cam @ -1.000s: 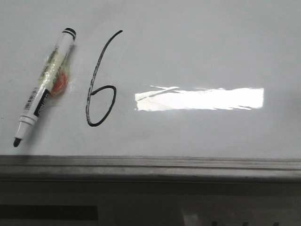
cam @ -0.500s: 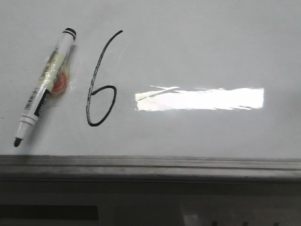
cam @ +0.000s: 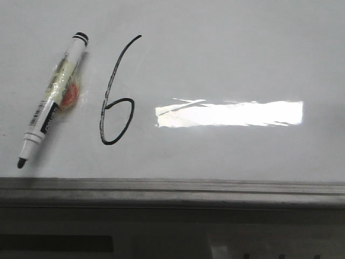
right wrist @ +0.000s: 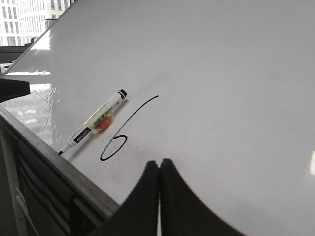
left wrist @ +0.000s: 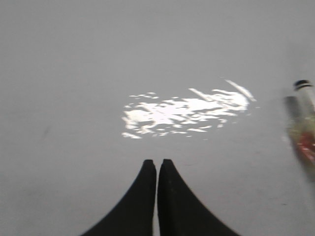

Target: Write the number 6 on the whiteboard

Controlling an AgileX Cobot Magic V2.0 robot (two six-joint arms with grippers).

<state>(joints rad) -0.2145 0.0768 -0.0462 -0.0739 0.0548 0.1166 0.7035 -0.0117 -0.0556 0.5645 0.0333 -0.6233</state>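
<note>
Your left gripper (left wrist: 157, 169) has its two black fingers pressed together with nothing between them, hanging over bare white board beside a bright glare patch. Your right gripper (right wrist: 159, 172) is the same: fingers closed on each other, empty, held above the near part of the whiteboard (cam: 232, 54) with the writing in view beyond it. Neither hand touches the pen or the surface, as far as you can see.

The number 6 (cam: 116, 94) is drawn on the left half of the board: a long slanted upper stroke running down into a small closed loop, the line thin and black, a little faint in the middle of the stroke. Judged from this, your writing is done and nothing of the digit looks left to add.

Just to the left of the digit lies the marker (cam: 51, 102), flat on the board, uncapped tip toward the near edge and cap end toward the far side, with a scrap of clear tape and something orange stuck to its barrel. It lies clear of the ink. To the right of the digit a bright light reflection (cam: 229, 113) sits on the gloss. The grey rail (cam: 172, 189) runs along the near edge. Nothing blocks either arm
</note>
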